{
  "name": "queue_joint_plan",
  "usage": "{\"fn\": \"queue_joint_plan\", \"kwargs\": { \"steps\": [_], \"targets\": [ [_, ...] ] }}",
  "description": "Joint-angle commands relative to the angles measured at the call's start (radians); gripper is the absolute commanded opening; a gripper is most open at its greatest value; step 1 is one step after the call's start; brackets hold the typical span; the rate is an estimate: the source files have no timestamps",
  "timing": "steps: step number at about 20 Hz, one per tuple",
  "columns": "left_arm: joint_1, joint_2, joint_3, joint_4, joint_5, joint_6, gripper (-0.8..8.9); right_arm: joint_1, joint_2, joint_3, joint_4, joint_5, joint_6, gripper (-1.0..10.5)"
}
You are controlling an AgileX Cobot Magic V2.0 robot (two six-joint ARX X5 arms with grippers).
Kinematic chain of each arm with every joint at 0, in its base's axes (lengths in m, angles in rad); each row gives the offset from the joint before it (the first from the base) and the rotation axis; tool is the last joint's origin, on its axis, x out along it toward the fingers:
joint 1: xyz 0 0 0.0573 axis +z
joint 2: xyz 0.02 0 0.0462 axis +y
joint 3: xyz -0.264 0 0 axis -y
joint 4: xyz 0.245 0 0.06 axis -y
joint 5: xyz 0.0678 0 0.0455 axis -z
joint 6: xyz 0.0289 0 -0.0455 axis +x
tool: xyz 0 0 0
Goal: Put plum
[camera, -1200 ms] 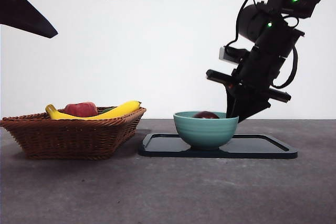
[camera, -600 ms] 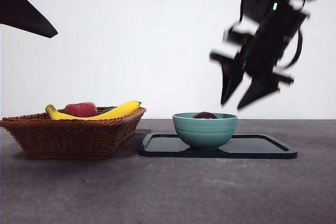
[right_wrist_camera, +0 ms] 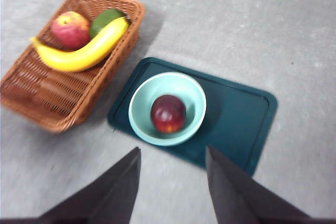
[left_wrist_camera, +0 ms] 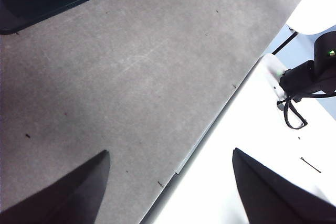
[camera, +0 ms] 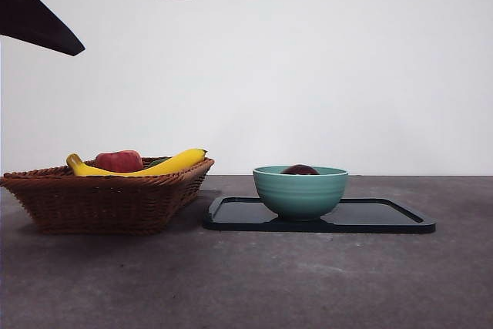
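Dark maroon plum (right_wrist_camera: 168,113) sits inside the bowl (right_wrist_camera: 139,109); placing looks done. My right gripper (right_wrist_camera: 172,182) hangs high at the top right, empty, jaws apart. My left gripper (left_wrist_camera: 170,192) waits, spread.

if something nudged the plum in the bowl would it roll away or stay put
The plum is round and glossy, so it would probably roll easily and may be slippery to pinch. It lies at the bottom of the teal bowl, whose curved walls would likely send it back to the middle. The bowl sits on the dark tray, so a hard push might slide it.
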State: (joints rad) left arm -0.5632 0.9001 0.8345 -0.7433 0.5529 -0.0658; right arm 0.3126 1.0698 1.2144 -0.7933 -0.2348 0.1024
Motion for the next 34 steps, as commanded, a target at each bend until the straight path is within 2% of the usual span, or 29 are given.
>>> {"fn": "queue_joint_plan", "kwargs": {
  "steps": [1,5,9,34],
  "targets": [
    [-0.006,0.003,0.009,0.009,0.004,0.005,3.74,0.016,-0.101,-0.078,-0.003,-0.014,-0.009,2.0],
    [-0.006,0.003,0.009,0.011,0.004,0.005,3.74,0.034,-0.282,-0.268,-0.004,-0.121,0.004,2.0],
    [-0.006,0.003,0.009,0.011,0.004,0.004,3.74,0.045,-0.394,-0.403,-0.009,-0.191,0.022,2.0],
    [-0.006,0.003,0.009,0.016,0.004,0.001,3.74,0.046,-0.431,-0.439,-0.024,-0.196,0.022,2.0]
  ]
}}
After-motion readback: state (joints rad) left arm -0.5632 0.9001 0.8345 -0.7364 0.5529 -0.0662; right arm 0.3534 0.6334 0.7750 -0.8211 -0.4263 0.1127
